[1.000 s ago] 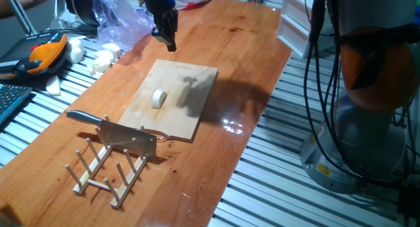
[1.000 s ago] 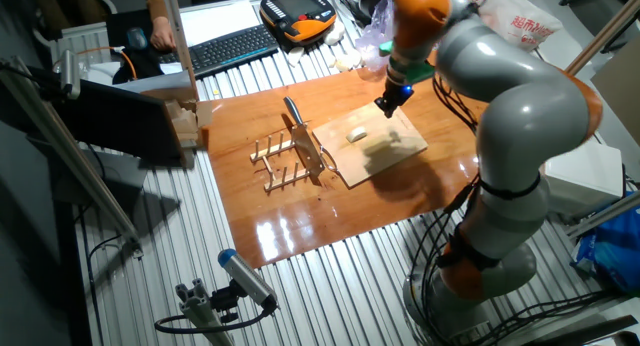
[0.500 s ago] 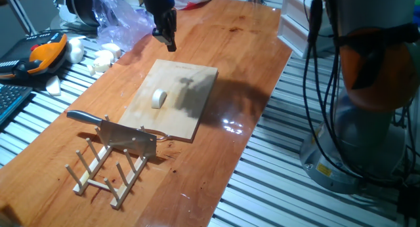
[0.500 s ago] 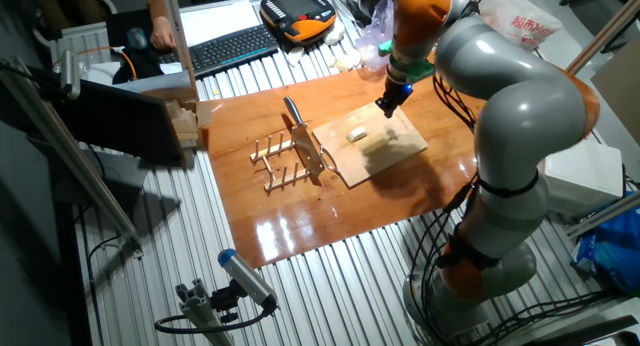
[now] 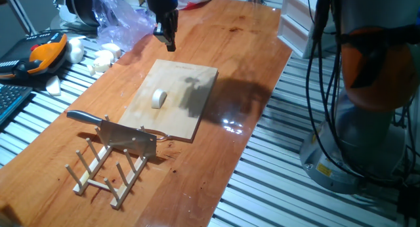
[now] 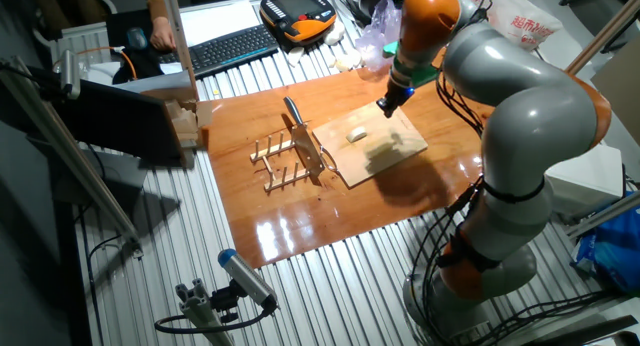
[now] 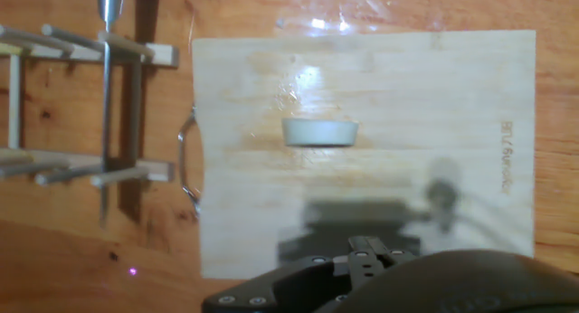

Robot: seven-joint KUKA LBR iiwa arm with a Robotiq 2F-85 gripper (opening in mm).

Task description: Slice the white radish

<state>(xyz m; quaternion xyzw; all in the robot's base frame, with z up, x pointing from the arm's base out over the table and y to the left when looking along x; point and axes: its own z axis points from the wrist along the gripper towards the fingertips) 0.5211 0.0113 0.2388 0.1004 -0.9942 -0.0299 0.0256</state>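
The white radish [image 5: 158,98] is a short creamy chunk lying on the pale wooden board [image 5: 190,79]. It also shows in the other fixed view [image 6: 357,134] and in the middle of the hand view [image 7: 318,132]. A knife [image 5: 125,137] with a dark handle rests on the wooden peg rack [image 5: 108,171], in front of the board. My gripper [image 5: 170,46] hangs above the table just beyond the board's far edge, its fingers close together and holding nothing. It also shows in the other fixed view [image 6: 384,107] and at the bottom of the hand view [image 7: 366,252].
A cluster of larger white lumps [image 5: 102,58] and a clear plastic bag [image 5: 121,20] lie at the far left. An orange teach pendant [image 5: 42,53] and a keyboard [image 6: 230,46] sit off the wooden table. The rack [image 7: 72,105] is left of the board in the hand view.
The arm has shifted very slightly above the board's far edge. The radish, knife and rack have not moved.
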